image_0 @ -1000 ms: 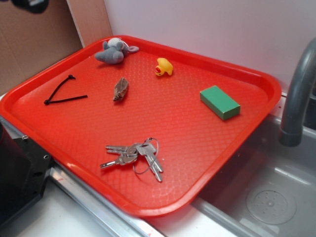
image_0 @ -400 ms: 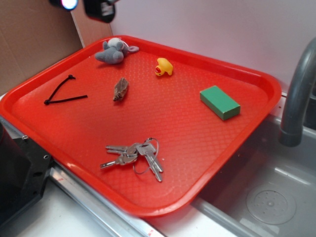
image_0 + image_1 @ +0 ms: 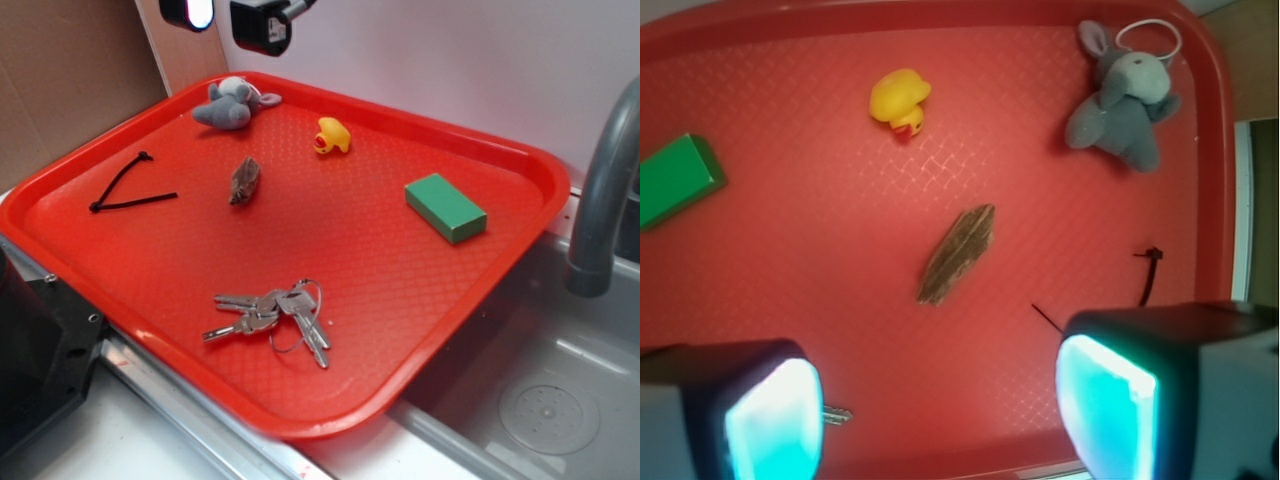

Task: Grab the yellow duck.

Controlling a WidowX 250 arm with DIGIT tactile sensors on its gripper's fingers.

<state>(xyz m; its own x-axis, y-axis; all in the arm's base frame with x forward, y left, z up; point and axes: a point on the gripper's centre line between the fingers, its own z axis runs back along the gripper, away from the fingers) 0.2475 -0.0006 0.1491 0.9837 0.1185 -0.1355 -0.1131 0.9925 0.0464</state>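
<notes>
Hovering high over the far-left corner of the red tray [image 3: 520,215], the gripper [image 3: 940,410] holds nothing, its jaws spread wide.

The yellow duck [image 3: 332,136] sits on the tray's far side, well apart from the gripper; in the wrist view the duck [image 3: 900,99] lies near the top, beak toward the lens. A grey plush toy [image 3: 232,103] rests in the far-left corner, a green block [image 3: 446,207] lies to the duck's right, and a brown wood chip [image 3: 244,180] lies between the duck and a black cable tie [image 3: 127,188]. A bunch of keys [image 3: 275,315] lies near the tray's front edge. A grey faucet [image 3: 603,190] stands over the sink [image 3: 545,400] at the right.
</notes>
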